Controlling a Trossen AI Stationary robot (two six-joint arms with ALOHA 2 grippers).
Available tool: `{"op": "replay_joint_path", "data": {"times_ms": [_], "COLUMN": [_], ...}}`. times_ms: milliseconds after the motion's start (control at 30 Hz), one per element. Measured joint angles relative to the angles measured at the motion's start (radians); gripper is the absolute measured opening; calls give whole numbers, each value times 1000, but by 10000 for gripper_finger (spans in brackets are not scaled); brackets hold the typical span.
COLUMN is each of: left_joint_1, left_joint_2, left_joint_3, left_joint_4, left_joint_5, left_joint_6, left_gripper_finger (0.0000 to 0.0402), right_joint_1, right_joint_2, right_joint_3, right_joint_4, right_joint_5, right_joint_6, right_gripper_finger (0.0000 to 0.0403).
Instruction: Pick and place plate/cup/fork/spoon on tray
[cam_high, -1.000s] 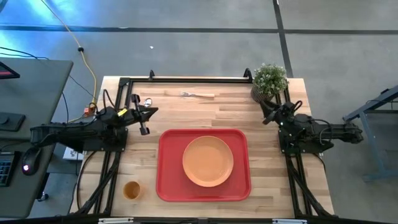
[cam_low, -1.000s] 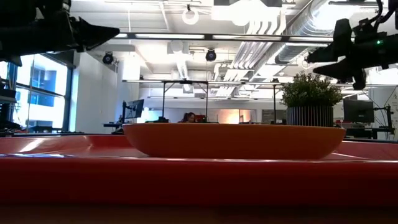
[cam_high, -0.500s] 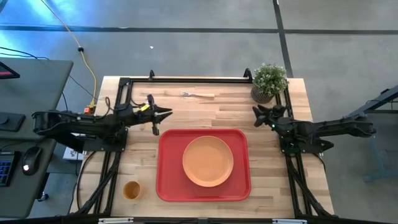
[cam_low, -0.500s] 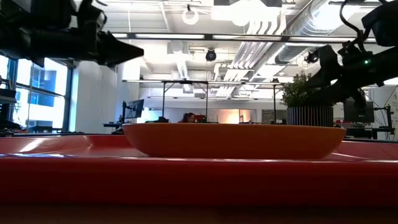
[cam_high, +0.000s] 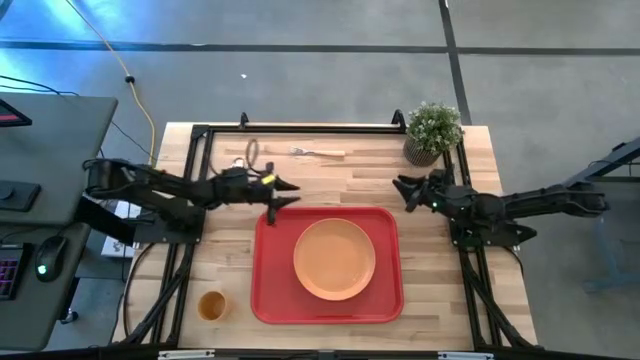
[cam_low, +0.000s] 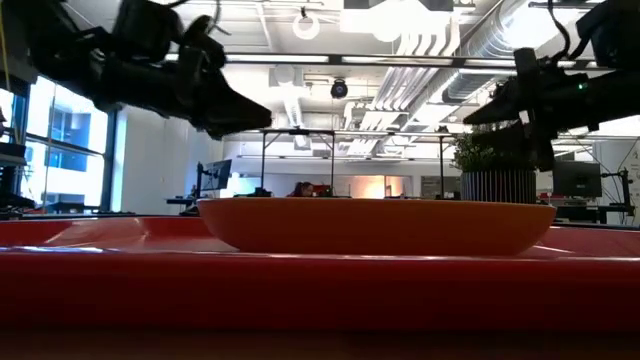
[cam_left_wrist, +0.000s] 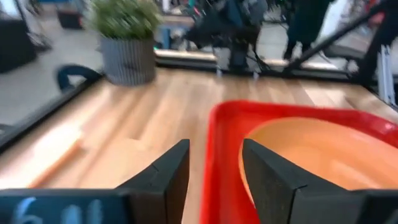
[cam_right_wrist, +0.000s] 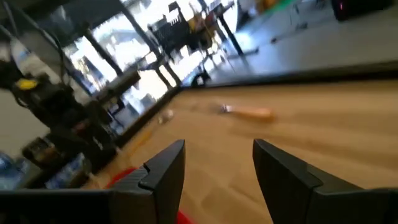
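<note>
The orange plate (cam_high: 334, 259) rests flat on the red tray (cam_high: 270, 300) at mid-table. The small cup (cam_high: 211, 305) stands on the wood off the tray's near left corner. The fork (cam_high: 318, 152) lies by the far edge and also shows in the right wrist view (cam_right_wrist: 249, 112). The spoon (cam_high: 240, 161) lies left of it, and I see little of it. My left gripper (cam_high: 285, 190) hovers open above the tray's far left corner (cam_left_wrist: 214, 118). My right gripper (cam_high: 400, 186) hangs open off the tray's far right corner, in front of the plant.
A potted green plant (cam_high: 434, 130) stands at the far right corner, close behind my right gripper. A black frame (cam_high: 300, 127) runs along the table's far edge. Bare wood lies between the tray and the fork.
My left gripper has swung from the far left of the table toward the right, to the tray's far left corner. My right gripper has moved toward the table's left, away from the plant. The plate, cup and fork have stayed put.
</note>
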Motion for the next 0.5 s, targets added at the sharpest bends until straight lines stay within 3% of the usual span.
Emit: {"op": "replay_joint_path", "data": {"times_ms": [200, 333, 500], "left_joint_1": [-44, -27, -4], "left_joint_2": [151, 194, 181], "left_joint_3": [106, 176, 242], "left_joint_4": [-15, -117, -255], "left_joint_5": [-1, -56, -35], "left_joint_6": [-44, -68, -156], "left_gripper_finger": [156, 157, 157], "right_joint_1": [100, 140, 141], "right_joint_2": [222, 375, 542], "right_joint_3": [85, 207, 389], "right_joint_4": [9, -1, -206], "right_joint_5": [90, 121, 118], "right_joint_6": [39, -52, -123], "right_gripper_finger": [179, 179, 179]}}
